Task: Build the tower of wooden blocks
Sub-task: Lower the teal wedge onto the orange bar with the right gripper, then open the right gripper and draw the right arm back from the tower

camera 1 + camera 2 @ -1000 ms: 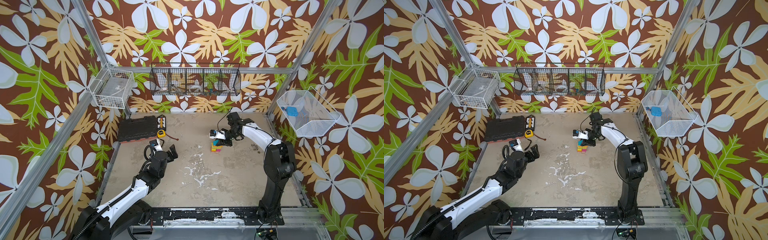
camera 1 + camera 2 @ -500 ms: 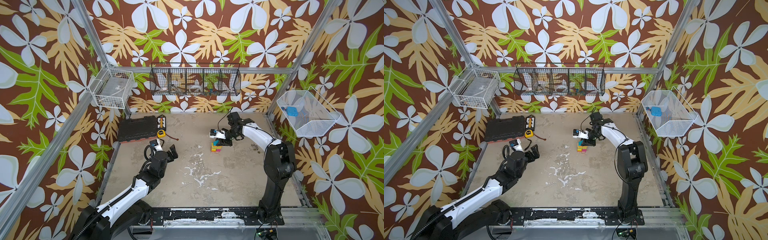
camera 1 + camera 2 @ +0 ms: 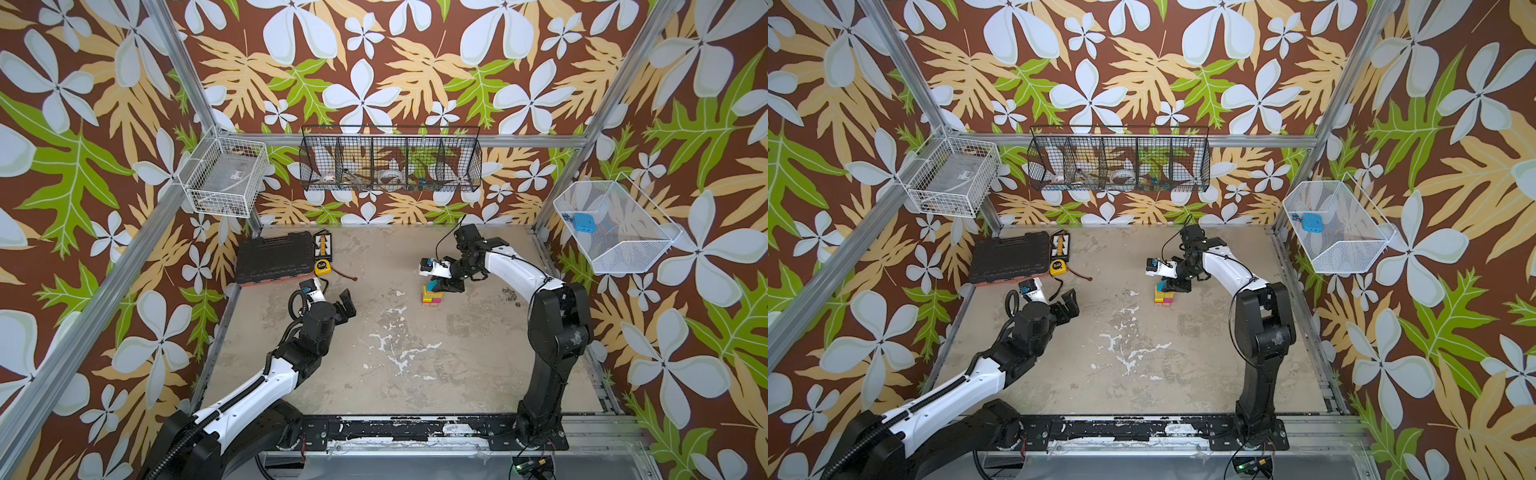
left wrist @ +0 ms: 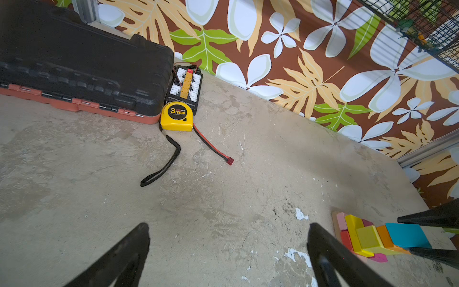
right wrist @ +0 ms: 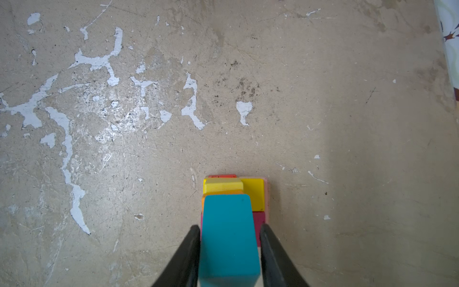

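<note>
Up front, finds the left gripper [image 4: 229, 227] spread wide above the bare table [image 3: 415, 374], holding nothing, well apart from the build.

Farther in, right of centre and toward the back of the table, catches the moment of letting go. Shows the right gripper [image 5: 229, 225] straddling the teal roof piece [image 5: 227, 248], jaws a shade wider than a second ago. Leaves a sliver of gap along one black finger [image 5: 273, 253], the other about touching the paint. Released, then, or all but; no real pinch any more.

Reads as the capping step done: top piece set down, no loose blocks in sight on the table. Calls only for a clean, straight withdrawal, with any sideways brush likely to drag the roof piece off.

Presents the tower [image 3: 432, 296] as a small stepped stack in both top views. Builds from a tan plank at the bottom through pink and red, then magenta and yellow bricks, to a yellow-green cube and an orange slab under the teal. Keeps the upper layers to one side of the footprint, narrower than the base. Looks square and level from the right wrist view; too small in the top views to judge the joints.

At the back left, leaves the black tool case [image 4: 74, 74], with the yellow tape measure [image 4: 176, 116] just beside it.
</note>
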Tool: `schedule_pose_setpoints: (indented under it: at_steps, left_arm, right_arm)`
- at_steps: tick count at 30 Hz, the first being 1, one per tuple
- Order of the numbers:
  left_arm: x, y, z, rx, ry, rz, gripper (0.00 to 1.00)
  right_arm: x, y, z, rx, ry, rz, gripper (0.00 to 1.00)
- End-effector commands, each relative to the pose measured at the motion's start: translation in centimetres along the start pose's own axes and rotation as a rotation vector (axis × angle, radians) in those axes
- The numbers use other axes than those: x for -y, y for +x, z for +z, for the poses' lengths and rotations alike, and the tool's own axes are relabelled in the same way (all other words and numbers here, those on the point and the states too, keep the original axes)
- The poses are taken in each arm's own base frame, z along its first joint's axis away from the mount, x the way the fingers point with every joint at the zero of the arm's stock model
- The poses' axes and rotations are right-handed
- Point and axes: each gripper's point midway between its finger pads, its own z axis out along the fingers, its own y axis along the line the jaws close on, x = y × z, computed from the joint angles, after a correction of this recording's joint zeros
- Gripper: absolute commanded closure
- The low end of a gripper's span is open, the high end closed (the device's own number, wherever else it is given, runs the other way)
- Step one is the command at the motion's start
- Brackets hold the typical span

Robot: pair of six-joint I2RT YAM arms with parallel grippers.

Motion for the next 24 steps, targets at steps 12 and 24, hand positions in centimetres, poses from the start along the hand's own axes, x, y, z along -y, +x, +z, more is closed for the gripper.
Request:
schedule_pose_setpoints:
  at_steps: [12, 24]
  left_arm:
    - [0.3, -0.8, 0.1, 0.026, 0.002, -0.006, 0.0]
    - [-0.8, -1.8, -0.3, 0.078, -0.055, 0.008, 0.0]
  right_arm:
    - [-0.9, -2.4, -2.7, 0.095, 0.057, -0.042, 0.58]
    - [-4.4, -6.9, -11.7, 0.328, 0.33, -0.184, 0.59]
